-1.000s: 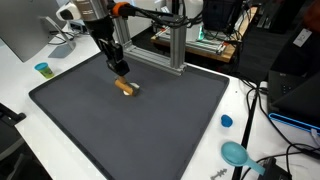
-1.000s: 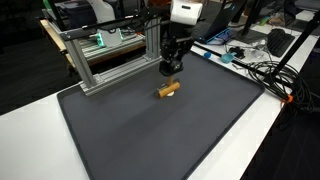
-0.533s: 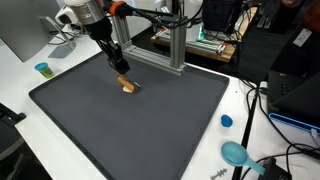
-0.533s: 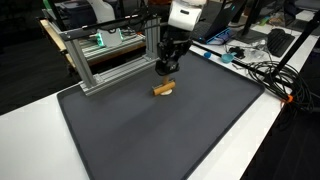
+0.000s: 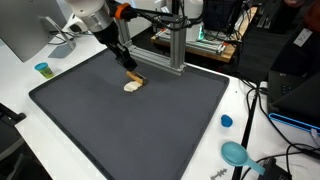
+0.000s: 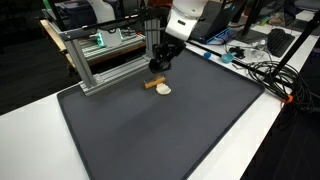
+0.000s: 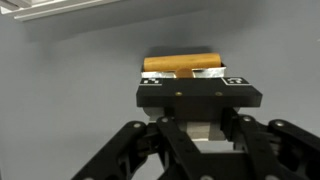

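Observation:
A small object with a tan wooden cylinder rests by a separate white lump at the far part of the dark mat in both exterior views. My gripper leans over it at a tilt, its tips right at the object. In the wrist view the gripper is shut on the wooden cylinder between the fingers. The wooden cylinder lies crosswise at the tips. The contact itself is hidden by the fingers.
An aluminium frame stands just behind the gripper at the mat's far edge. A small blue cup, a blue cap and a teal object sit on the white table. Cables lie beside the mat.
The gripper has tilted and shifted a little towards the aluminium frame. The object moved with it and off the white lump, so more of the lump now shows.

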Motion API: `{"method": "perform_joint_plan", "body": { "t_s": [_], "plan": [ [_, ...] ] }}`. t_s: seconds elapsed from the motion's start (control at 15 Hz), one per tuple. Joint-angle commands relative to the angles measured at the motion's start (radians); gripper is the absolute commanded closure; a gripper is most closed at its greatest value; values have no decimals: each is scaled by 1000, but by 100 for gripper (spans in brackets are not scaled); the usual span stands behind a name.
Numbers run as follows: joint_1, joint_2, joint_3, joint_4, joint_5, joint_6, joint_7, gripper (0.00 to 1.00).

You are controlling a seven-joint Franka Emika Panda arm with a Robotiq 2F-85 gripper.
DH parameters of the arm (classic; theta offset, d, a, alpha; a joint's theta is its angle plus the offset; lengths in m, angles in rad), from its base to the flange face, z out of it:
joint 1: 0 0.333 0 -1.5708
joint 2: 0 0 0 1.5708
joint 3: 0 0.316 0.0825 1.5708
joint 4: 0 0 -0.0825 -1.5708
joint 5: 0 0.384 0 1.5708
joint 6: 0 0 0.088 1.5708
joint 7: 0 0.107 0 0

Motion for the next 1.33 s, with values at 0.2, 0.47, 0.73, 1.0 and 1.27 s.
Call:
{"method": "perform_joint_plan", "body": {
  "t_s": [0.2,0.47,0.73,1.0,1.27],
  "plan": [
    [5,-58,9,-47,-25,-59,-49,79],
    [32,-219,50,-140,-82,-100,-202,79],
    [70,-309,113,-191,-99,-153,-315,79],
    [130,-320,172,-179,-169,-158,-374,79],
    [135,-300,179,-171,-146,-149,-339,54]
  ]
}}
